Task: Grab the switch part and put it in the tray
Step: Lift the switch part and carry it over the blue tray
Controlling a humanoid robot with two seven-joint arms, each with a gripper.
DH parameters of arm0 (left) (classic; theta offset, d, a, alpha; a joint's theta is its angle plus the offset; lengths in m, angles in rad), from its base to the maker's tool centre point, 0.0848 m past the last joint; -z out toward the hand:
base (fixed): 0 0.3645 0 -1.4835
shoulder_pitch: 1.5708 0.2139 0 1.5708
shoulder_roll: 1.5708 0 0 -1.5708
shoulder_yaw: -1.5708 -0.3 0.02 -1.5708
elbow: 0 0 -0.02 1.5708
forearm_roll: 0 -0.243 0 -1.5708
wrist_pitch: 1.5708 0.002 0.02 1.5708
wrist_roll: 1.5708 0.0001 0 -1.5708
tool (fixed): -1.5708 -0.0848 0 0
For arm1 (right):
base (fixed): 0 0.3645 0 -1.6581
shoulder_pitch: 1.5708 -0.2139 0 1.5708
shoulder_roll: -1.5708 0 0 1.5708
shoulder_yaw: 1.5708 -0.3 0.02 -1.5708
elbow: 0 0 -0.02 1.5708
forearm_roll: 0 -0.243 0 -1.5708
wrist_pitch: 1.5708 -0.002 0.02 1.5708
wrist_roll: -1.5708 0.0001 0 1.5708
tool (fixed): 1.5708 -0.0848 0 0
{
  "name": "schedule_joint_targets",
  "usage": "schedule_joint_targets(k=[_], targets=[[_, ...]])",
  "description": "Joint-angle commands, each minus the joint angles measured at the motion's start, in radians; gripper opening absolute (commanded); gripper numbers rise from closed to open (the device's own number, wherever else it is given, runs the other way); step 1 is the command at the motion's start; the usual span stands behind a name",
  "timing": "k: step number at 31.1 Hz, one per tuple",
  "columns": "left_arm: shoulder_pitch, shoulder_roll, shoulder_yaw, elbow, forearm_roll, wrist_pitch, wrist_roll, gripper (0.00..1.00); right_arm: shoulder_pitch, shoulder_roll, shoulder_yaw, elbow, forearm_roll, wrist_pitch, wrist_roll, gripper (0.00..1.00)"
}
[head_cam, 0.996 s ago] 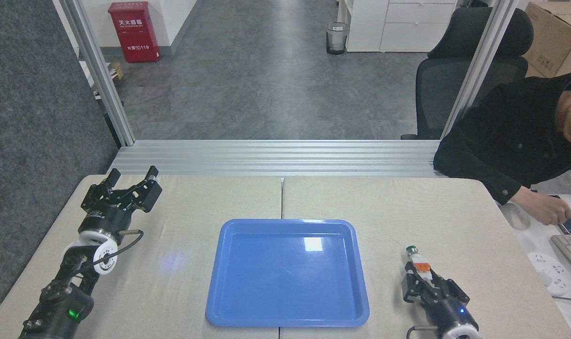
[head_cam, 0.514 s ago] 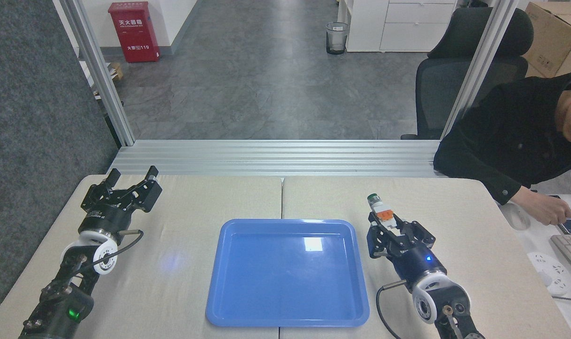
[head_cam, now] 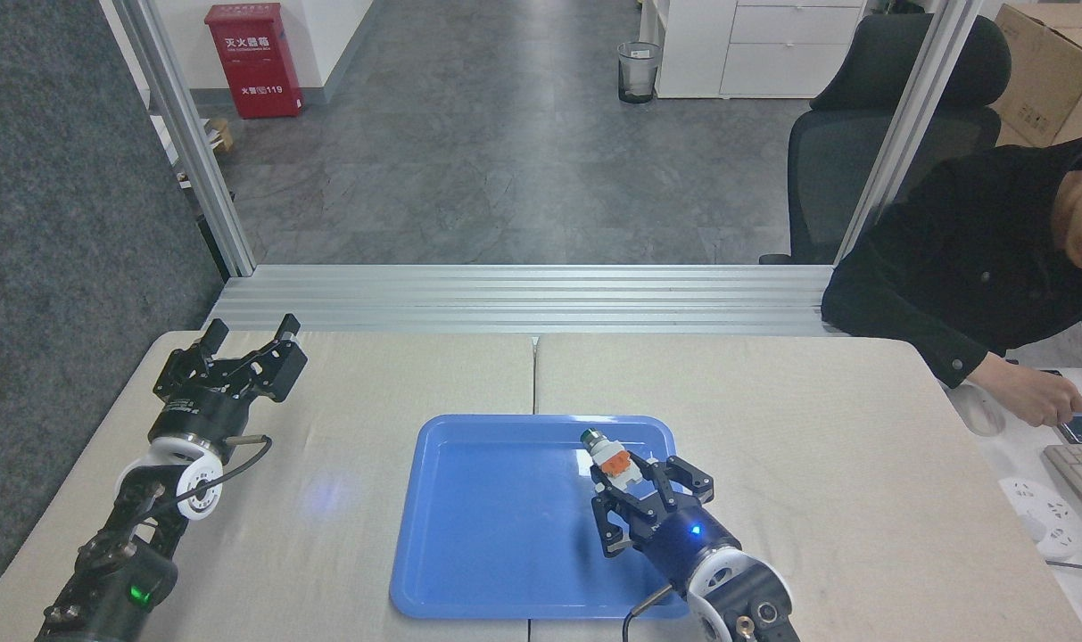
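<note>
The bench (head_cam: pixel 772 392) is the broadest thing here, a pale surface made of two tops meeting at a seam. Everything below is placed against the tray (head_cam: pixel 469 571), the glossy blue rectangle with a raised rim lying in the middle of the bench, near its front edge.

At the far right of the tray, off the bench corner, a person in a dark jacket (head_cam: pixel 969 267) leans over a phone. Well to the left of the tray, the left hand (head_cam: pixel 248 334) hovers above the bench with its fingers spread apart and nothing between them.

Over the tray's right portion, the right hand (head_cam: pixel 634 477) has its fingers closed around the switch part (head_cam: pixel 610 456). The switch part sits above the tray's floor toward its back right corner, tilted, its dark green cap pointing up and away from the wrist. It is held clear of the tray floor.

The switch part looks small, light and rigid, a hard plastic body with an orange middle block. The flat-sided body below the block seems the sound place to hold it, which is about where the fingers sit; the round cap and collar would likely slip. Being light, it may bounce or roll on the slick tray if released from height, so a low release seems wise.
</note>
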Motion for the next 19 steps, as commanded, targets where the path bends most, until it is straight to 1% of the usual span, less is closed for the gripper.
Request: schedule_joint_targets(k=[1,3,5,7,8,9,10,11,12,13,15,17,19], targets=[[0.0,0.0,0.0,0.0,0.0,0.001,0.0,1.0,0.046,0.073,0.129,0.055,0.049,0.001,0.016,0.0],[0.0,0.0,0.0,0.0,0.0,0.001,0.0,1.0,0.052,0.078,0.125,0.058,0.048,0.003,0.016,0.04],[0.0,0.0,0.0,0.0,0.0,0.001,0.0,1.0,0.053,0.089,0.119,0.069,0.044,0.006,0.016,0.11],[0.0,0.0,0.0,0.0,0.0,0.001,0.0,1.0,0.058,0.09,0.114,0.074,0.041,0.012,0.016,0.14],[0.0,0.0,0.0,0.0,0.0,0.001,0.0,1.0,0.058,0.09,0.113,0.075,0.037,0.018,0.015,0.19],[0.0,0.0,0.0,0.0,0.0,0.001,0.0,1.0,0.058,0.092,0.109,0.075,0.035,0.024,0.015,0.29],[0.0,0.0,0.0,0.0,0.0,0.001,0.0,1.0,0.058,0.092,0.108,0.077,0.034,0.035,0.01,0.5],[0.0,0.0,0.0,0.0,0.0,-0.001,0.0,1.0,0.058,0.092,0.1,0.081,0.026,0.05,0.002,0.86],[0.0,0.0,0.0,0.0,0.0,0.001,0.0,1.0,0.058,0.093,0.09,0.081,0.008,0.06,-0.005,1.0],[0.0,0.0,0.0,0.0,0.0,0.001,0.0,1.0,0.055,0.095,0.071,0.081,-0.032,0.066,-0.03,1.0],[0.0,0.0,0.0,0.0,0.0,0.001,0.0,1.0,0.043,0.096,0.034,0.08,-0.145,0.067,-0.082,1.0],[0.0,0.0,0.0,0.0,0.0,0.001,0.0,1.0,0.018,0.093,-0.01,0.075,-0.233,0.067,-0.11,1.0],[0.0,0.0,0.0,0.0,0.0,0.001,0.0,1.0,-0.016,0.087,-0.051,0.072,-0.258,0.066,-0.114,1.0]])
